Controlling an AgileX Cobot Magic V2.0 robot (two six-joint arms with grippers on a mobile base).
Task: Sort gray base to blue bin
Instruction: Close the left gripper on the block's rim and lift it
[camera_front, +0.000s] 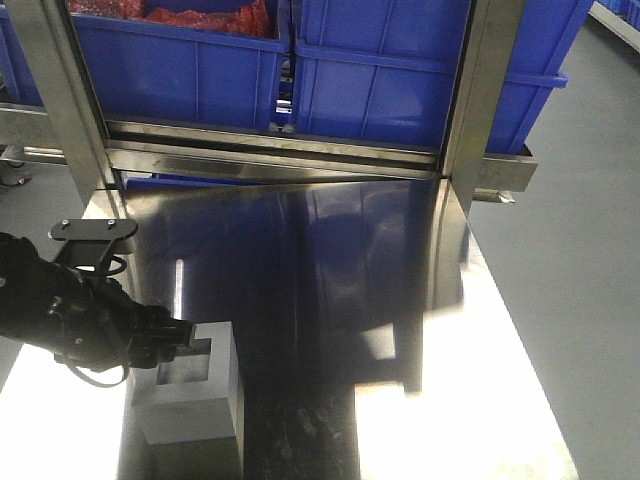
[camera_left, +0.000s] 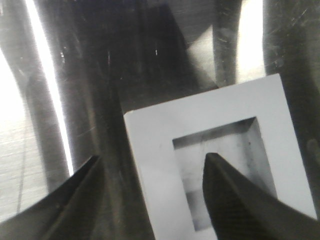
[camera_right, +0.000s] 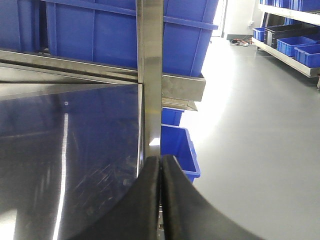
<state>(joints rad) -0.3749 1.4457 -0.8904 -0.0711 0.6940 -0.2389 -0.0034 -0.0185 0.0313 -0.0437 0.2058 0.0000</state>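
Lower left of the front view: the gray base (camera_front: 190, 415), matte, with a thick-bordered square recess on top. My left gripper (camera_left: 152, 157) straddles one border, jaws spread; my right gripper (camera_right: 161, 159) is pressed together.

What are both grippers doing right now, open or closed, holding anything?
Left gripper: open, straddling one wall of the gray base, not yet clamped.
Right gripper: closed, holding nothing.
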